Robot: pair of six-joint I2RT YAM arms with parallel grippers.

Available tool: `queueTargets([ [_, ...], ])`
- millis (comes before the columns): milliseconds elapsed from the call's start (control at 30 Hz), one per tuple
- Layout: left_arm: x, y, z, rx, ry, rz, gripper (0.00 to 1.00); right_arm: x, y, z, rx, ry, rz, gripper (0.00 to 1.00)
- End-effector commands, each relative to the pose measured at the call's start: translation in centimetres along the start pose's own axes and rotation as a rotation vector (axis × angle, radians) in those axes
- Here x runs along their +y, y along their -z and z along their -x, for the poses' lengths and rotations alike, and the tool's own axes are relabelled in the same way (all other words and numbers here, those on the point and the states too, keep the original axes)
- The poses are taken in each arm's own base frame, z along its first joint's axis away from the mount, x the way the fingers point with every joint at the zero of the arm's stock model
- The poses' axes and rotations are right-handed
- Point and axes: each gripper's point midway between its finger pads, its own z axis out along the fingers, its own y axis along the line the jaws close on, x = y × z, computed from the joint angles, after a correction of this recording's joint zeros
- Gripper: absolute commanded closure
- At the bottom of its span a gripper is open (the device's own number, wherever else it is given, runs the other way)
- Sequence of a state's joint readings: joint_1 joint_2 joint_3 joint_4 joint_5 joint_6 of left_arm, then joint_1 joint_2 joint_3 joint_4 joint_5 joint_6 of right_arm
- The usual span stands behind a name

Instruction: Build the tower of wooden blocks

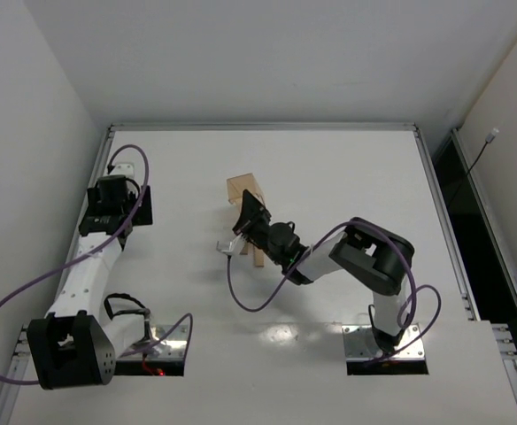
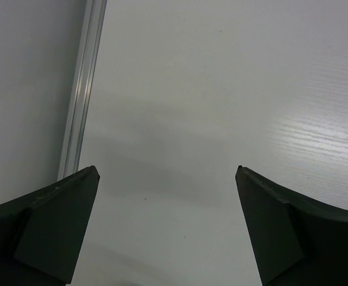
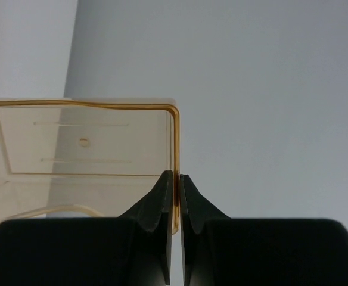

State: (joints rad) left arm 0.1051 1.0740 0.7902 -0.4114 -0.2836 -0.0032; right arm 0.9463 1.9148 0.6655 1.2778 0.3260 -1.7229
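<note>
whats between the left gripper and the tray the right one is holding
Nothing: only bare white table lies between the open left gripper and the tray, which the right gripper pinches by its wall. The top view shows that stretch.

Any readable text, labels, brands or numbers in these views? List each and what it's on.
None readable in any view.
The tray: only moulded lines and a round mark, no letters.
The left claw and right claw: plain black, unmarked.
The left arm and right arm: any label too small to read from above.
</note>
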Motion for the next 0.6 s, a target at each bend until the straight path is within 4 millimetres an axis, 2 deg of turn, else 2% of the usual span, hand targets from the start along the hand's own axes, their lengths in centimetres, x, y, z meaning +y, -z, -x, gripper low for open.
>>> queueTargets([
  [0,0.6,0.8,1.4,-0.052,0.012,0.002,0.00,-14.1,3.3,-4.4,0.153,-0.124,-0.581,1.00],
  [167,0.4,0.8,1.2,-0.052,0.011,-0.007,0.00,-14.7,3.7,-5.2,0.172,-0.117,-0.594,1.00],
  [333,0.3,0.8,1.2,-0.053,0.011,-0.018,0.00,-14.6,2.9,-8.9,0.329,-0.174,-0.564,1.00],
  [367,0.1,1.0,1.4,-0.063,0.013,-0.032,0.00,-13.8,3.1,-11.1,0.447,-0.246,-0.518,1.00],
  [400,-0.2,1.0,1.4,-0.065,0.003,-0.047,0.00,-13.0,2.8,-13.5,0.573,-0.397,-0.452,1.00],
  [433,-0.2,1.3,1.7,-0.079,-0.003,-0.055,0.00,-12.5,2.6,-14.3,0.631,-0.492,-0.409,1.00],
  [467,-0.2,1.3,1.7,-0.080,-0.003,-0.055,0.00,-8.9,1.2,-14.5,0.681,-0.477,-0.170,1.00],
  [500,-0.4,1.6,1.9,-0.092,-0.012,-0.070,0.00,-10.9,1.8,-16.6,0.733,-0.587,-0.138,1.00],
  [533,-0.4,1.8,2.4,-0.115,-0.020,-0.079,0.00,-9.6,0.9,-15.7,0.674,-0.854,-0.108,1.00],
  [567,-0.7,1.8,2.4,-0.117,-0.021,-0.093,0.00,-9.0,1.0,-15.5,0.654,-0.933,-0.022,1.00],
])
